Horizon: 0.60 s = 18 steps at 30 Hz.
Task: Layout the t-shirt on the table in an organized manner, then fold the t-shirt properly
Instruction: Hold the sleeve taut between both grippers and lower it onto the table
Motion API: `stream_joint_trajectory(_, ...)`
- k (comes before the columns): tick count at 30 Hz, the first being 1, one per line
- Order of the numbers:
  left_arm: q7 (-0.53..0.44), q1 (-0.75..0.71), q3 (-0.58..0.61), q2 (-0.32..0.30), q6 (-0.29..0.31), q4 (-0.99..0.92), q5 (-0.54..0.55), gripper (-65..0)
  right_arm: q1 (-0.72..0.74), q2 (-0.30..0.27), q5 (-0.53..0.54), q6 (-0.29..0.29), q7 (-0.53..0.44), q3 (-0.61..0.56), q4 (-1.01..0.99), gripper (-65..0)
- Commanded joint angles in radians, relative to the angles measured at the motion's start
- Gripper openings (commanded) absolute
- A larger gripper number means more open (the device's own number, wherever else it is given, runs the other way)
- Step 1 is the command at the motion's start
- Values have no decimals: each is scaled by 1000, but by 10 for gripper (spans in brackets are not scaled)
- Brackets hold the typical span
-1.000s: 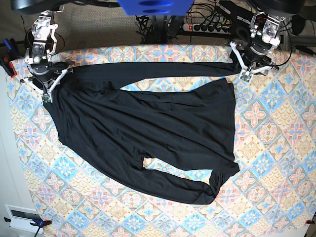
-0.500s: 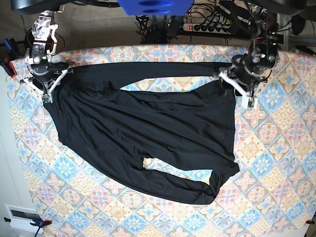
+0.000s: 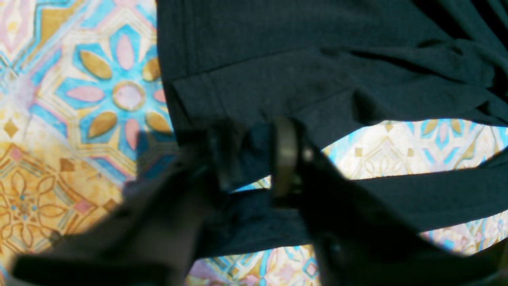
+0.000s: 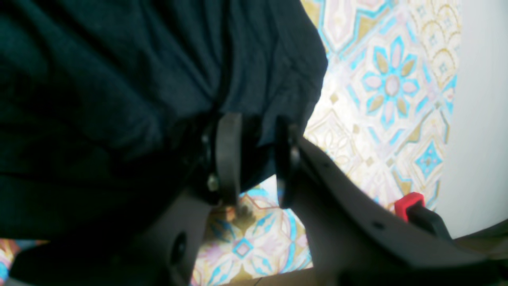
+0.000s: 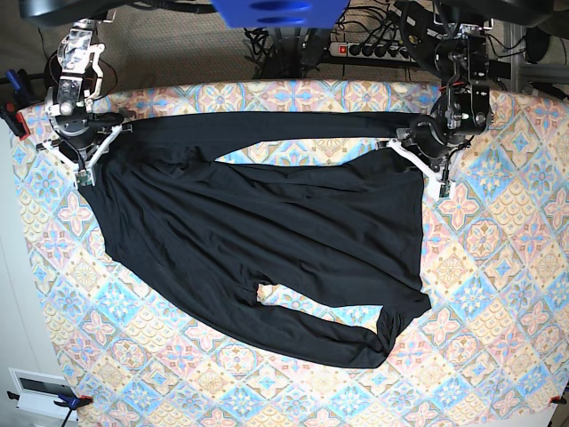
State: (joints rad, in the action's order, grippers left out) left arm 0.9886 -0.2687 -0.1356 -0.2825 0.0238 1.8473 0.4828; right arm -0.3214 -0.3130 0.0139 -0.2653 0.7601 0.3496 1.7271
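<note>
Item: t-shirt (image 5: 267, 231), black, long-sleeved, plain; no print, label or writing can be read on it. It lies spread across the table (image 5: 498, 294), which wears a cloth of pastel floral diamonds. One sleeve runs straight along the far edge; the other lies along the near side, doubled back at its end. The body is rumpled and slanted.

Item: left gripper (image 5: 425, 165), at the far corner of the shirt's body, on the base view's right. In its wrist view (image 3: 254, 159) the jaws stand close together astride the hem, dark cloth between them. That view is blurred, so a firm pinch cannot be confirmed.

Item: right gripper (image 5: 84, 158), at the opposite far corner. Its wrist view (image 4: 254, 155) shows the jaws part open over the shirt's edge.

Item: red-tipped clamp (image 4: 412, 206) at the table's edge, partly cut off by the gripper body.

Item: power strip (image 5: 373, 49) with cables behind the table; any markings are too small to read.

Hard to make out: the blue object (image 5: 276, 12) at the top of the base view, cut off by the frame.
</note>
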Motion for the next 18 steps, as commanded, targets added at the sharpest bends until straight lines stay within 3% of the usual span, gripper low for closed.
stream_joint_trajectory(1, -12, 7, -2, -8, 5, 18, 12, -587, 6, -16, -1, 5, -18, 9, 18, -513)
stream_joint_trajectory(4, -12, 7, -3, -10, 5, 21, 12, -644, 6, -7, -1, 5, -17, 9, 18, -513)
stream_joint_trajectory(7, -15, 6, -12, -13, 3, 21, 14, -645, 3, 5, -1, 5, -17, 9, 18, -513)
stream_joint_trajectory(12, -15, 13, -140, 27, 1, 16, 14, -607, 3, 10, -1, 5, -18, 9, 18, -513)
stream_joint_trajectory(18, -17, 15, -172, 44, -2, 4, 14, -496, 5, 10, -1, 5, -17, 7, 18, -513)
